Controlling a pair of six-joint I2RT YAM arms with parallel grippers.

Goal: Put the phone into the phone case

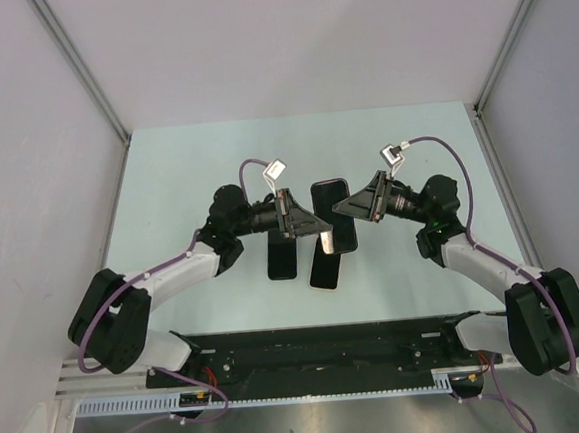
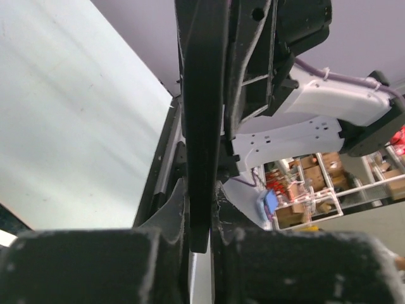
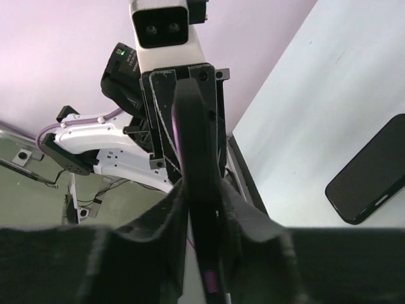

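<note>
A thin black slab (image 1: 333, 213) hangs above the pale table (image 1: 186, 174) at its middle, gripped from both sides. In the left wrist view it stands edge-on (image 2: 201, 126), its end pinched in my left gripper (image 2: 201, 237). The right wrist view shows the same slab (image 3: 196, 158) edge-on in my right gripper (image 3: 204, 209), with a thin purple line along its edge and a purple button low down. This looks like the phone sitting against the phone case, but I cannot separate the two. In the top view the left gripper (image 1: 325, 236) and right gripper (image 1: 336, 209) meet on it.
Two more black phone-shaped slabs lie on the table below the held one, one (image 1: 282, 258) partly under the left arm and one (image 1: 324, 269) slightly tilted. One of them (image 3: 370, 171) shows in the right wrist view. Grey walls enclose the table, and a black rail (image 1: 310, 345) runs along its near edge.
</note>
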